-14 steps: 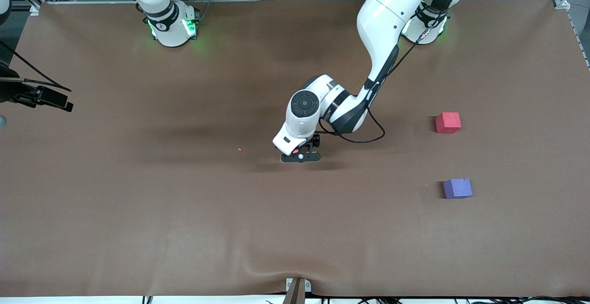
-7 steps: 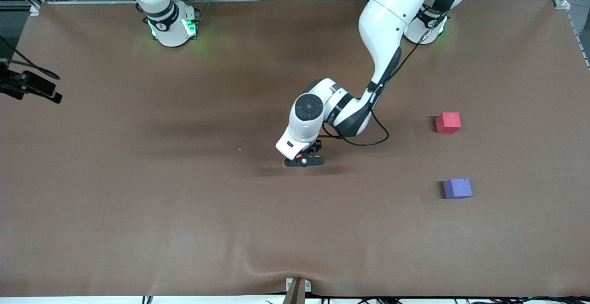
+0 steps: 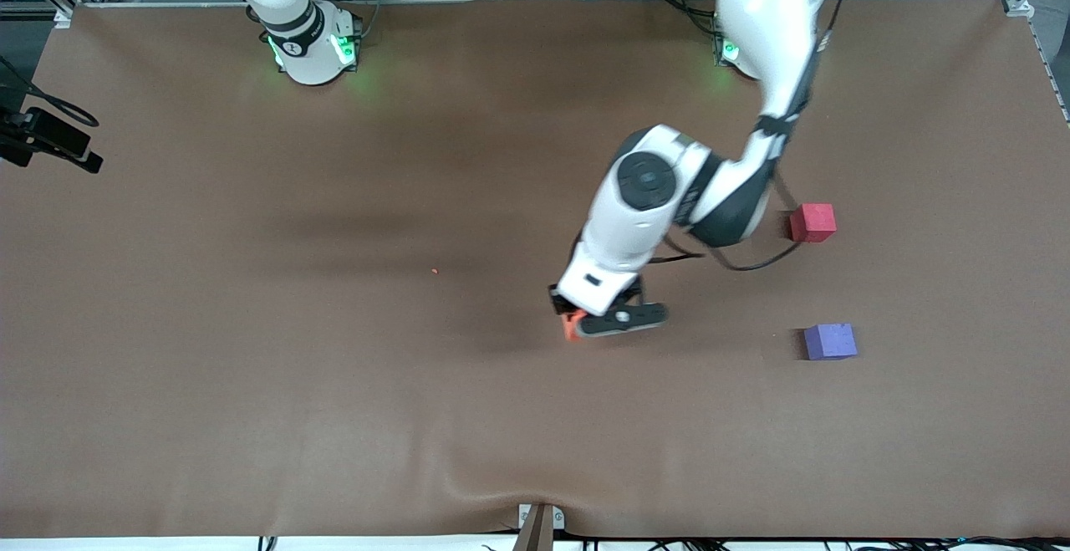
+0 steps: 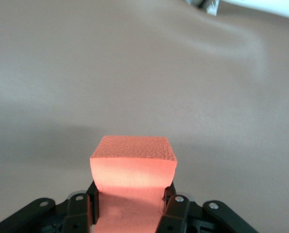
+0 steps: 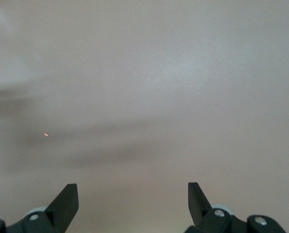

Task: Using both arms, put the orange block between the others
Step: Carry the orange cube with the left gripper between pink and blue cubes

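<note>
Orange block (image 4: pixel 133 167) clamped in left pincer (image 4: pixel 130 201), right pincer (image 5: pixel 133 201) apart, waiting.

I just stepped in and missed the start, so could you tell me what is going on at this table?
The left gripper has its fingers shut on the orange block and holds it above the middle of the table. The red block and the purple block sit apart toward the left arm's end, the purple one nearer the front camera, with the gap between them unfilled. The right gripper waits open over bare table at the right arm's end.
</note>
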`<state>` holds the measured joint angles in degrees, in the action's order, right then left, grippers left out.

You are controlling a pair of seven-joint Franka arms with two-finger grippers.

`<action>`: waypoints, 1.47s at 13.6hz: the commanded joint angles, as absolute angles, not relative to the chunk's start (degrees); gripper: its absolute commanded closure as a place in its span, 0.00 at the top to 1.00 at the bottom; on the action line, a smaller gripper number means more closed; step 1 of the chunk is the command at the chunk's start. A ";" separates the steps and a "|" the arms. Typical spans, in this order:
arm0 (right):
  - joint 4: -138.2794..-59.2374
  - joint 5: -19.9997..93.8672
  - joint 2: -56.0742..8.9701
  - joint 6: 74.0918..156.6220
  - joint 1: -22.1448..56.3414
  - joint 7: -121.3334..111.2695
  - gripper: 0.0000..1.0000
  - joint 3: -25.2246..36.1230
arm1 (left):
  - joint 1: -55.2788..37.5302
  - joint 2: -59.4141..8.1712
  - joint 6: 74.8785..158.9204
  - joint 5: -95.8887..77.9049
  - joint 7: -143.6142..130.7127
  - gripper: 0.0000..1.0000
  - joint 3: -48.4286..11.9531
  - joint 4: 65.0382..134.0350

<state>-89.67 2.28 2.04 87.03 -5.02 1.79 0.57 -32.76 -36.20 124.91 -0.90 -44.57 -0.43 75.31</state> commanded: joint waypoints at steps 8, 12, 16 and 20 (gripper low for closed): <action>-90.35 1.05 3.08 84.64 -0.88 1.49 1.00 0.17 | -18.03 -25.32 106.88 0.44 -19.61 0.00 -0.53 81.90; -90.09 1.23 2.55 84.73 -2.72 2.11 1.00 0.70 | -12.32 -21.28 107.23 0.53 -13.90 0.00 -0.62 90.15; -90.00 2.11 2.55 84.81 -5.36 2.20 1.00 0.62 | -5.21 -14.60 117.92 0.44 -3.74 0.00 -0.88 105.78; -90.00 2.02 2.29 85.43 -4.92 2.11 1.00 0.35 | 0.26 -12.57 128.74 0.18 5.87 0.00 -1.06 116.87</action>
